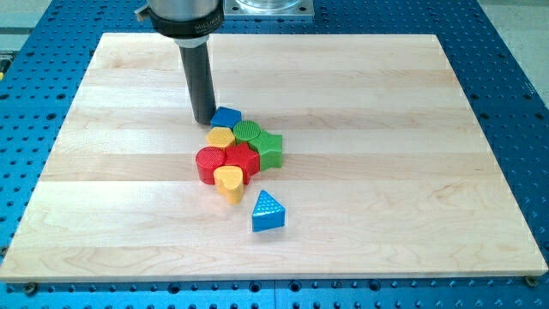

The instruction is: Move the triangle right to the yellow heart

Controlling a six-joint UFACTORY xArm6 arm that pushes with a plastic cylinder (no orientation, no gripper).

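Tip: my tip (204, 119) touches the blue cube (226, 117), at the cluster's top.
Blue triangle (267, 212): just lower-right of the yellow heart (228, 182).
Jaws: none; a bare rod.

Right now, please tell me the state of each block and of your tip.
My tip: on the board, touching the blue block's left side.
Blue block: at cluster's top.
Yellow heart: at cluster's bottom.
Blue triangle: apart, below-right of heart.
Red, green, yellow blocks: packed together.
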